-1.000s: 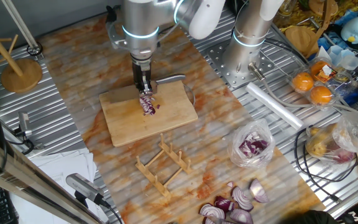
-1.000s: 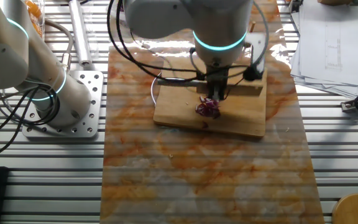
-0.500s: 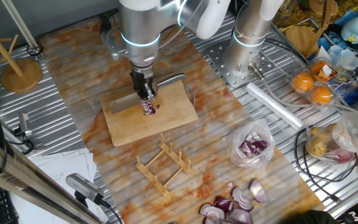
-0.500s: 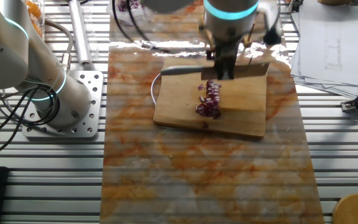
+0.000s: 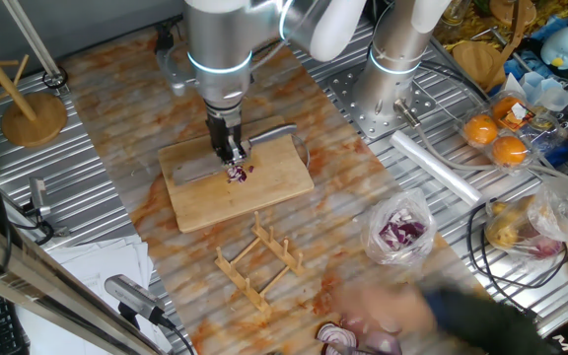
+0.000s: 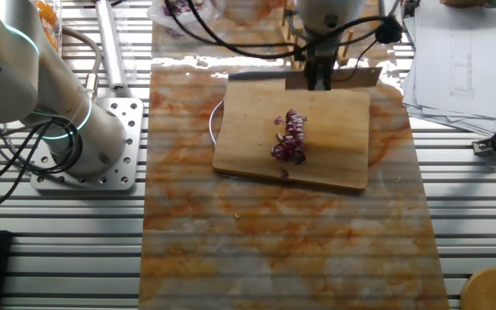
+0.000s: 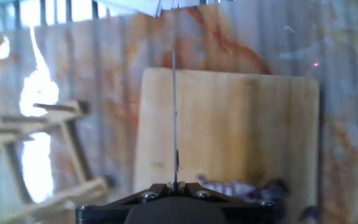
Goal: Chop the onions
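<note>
From the fixed view that looks across the bench (image 5: 97, 247), the nearest thing is a blurred dark shape sweeping over the front right corner, partly hiding the large purple onion wedges (image 5: 348, 338). Just behind them a clear plastic bag (image 5: 399, 233) holds purple chunks, and to its left a small wooden rack (image 5: 259, 258) stands close to the near edge of the cutting board (image 5: 264, 192). Between rack and board there is only a narrow strip of the orange-stained mat (image 5: 146, 118); the mat is wider and open to the board's left.

On the board, the onions (image 6: 290, 140) lie as a little heap of purple-white bits near its middle, with bare wood on every side.

The claw (image 5: 231, 150) hangs above the near part of the board, pressed together on the knife (image 6: 317, 77), whose blade is in the air above the board's near side. In the hand view the blade shows edge-on as a thin line (image 7: 174, 118), and the heap sits just at the bottom of that view, beside the blade, not under it.

Farther back stands the arm's base (image 5: 388, 89), with oranges (image 5: 496, 138) in a clear tray to the right.
</note>
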### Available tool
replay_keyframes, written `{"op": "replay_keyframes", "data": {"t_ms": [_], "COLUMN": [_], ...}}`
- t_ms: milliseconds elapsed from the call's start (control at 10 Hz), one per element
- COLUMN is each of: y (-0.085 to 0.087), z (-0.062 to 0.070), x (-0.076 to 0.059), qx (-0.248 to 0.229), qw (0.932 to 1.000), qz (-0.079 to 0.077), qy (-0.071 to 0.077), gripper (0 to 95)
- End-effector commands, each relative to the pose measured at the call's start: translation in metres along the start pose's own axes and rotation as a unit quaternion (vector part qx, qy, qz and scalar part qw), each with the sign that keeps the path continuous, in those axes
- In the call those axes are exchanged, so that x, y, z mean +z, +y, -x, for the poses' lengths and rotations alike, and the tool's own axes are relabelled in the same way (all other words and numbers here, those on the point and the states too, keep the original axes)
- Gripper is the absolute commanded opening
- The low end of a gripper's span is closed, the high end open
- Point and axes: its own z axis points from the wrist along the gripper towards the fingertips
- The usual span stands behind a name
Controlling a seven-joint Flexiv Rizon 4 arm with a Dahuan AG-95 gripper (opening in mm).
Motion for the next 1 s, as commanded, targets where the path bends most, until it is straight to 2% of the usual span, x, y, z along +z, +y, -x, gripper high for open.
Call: {"op": "replay_keyframes", "data": {"t_ms": [100, 500, 800, 1000], "y": [0.031, 0.051, 0.052, 0.057], "z": [0.012, 0.016, 0.015, 0.014], "x": [-0.005, -0.009, -0.01, -0.011], "qx": [0.013, -0.015, -0.028, -0.023], "qw": [0.9992, 0.9992, 0.9986, 0.9985], "qz": [0.032, 0.03, 0.034, 0.042], "qy": [0.017, 0.02, 0.031, 0.028], "gripper": [0.0, 0.0, 0.0, 0.0]}}
